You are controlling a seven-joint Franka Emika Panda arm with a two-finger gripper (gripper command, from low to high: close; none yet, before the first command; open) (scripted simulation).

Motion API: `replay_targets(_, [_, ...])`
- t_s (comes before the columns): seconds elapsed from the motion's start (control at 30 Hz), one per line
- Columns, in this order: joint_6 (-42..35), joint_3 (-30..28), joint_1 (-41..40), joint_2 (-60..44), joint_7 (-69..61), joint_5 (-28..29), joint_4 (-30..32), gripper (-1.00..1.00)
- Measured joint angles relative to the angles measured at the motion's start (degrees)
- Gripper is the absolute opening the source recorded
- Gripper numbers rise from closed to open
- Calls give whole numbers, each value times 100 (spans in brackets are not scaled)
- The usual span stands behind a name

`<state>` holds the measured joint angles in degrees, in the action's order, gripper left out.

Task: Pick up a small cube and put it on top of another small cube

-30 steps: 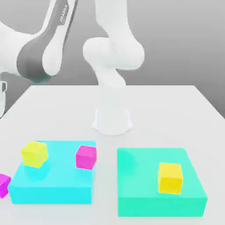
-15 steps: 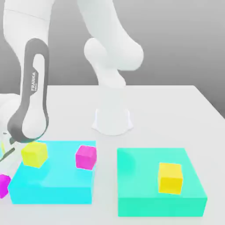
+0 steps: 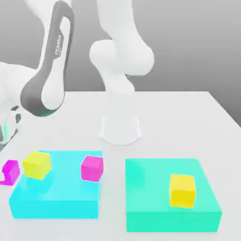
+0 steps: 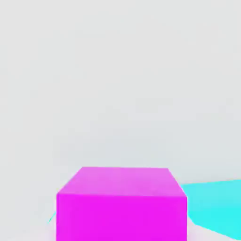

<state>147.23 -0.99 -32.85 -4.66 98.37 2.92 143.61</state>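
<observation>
One small magenta cube (image 3: 11, 170) hangs just off the table beside the cyan slab (image 3: 56, 195), at the exterior view's left edge. My gripper (image 3: 7, 159) comes down onto it from the hand above and is shut on it. The same cube (image 4: 121, 203) looms close in the hand view, with a corner of the cyan slab (image 4: 214, 204) behind it. The other small magenta cube (image 3: 92, 168) rests on the cyan slab's far corner, on the side towards the teal slab.
A yellow cube (image 3: 36, 164) sits on the cyan slab close to the held cube. A teal slab (image 3: 155, 207) at the exterior view's right carries another yellow cube (image 3: 182, 190). The arm's white base (image 3: 120, 129) stands behind the slabs.
The arm swung down to the left edge, the gripper shut on the magenta cube there, and the cube has risen off the table beside the cyan slab.
</observation>
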Motion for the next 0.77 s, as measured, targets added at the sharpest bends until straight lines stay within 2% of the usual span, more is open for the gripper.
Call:
replay_targets(0.2, [-413,236,574,1234,-955,-78,811,-100])
replay_targets(0.47, [-883,423,1503,2864,-2292,-537,1900,-100])
replay_targets(0.67, [361,533,1547,1992,-2273,-536,2242,-100])
replay_targets(0.7, [497,540,1544,1881,-2267,-530,2265,100])
replay_targets(0.77, [497,540,1544,1881,-2267,-530,2265,100])
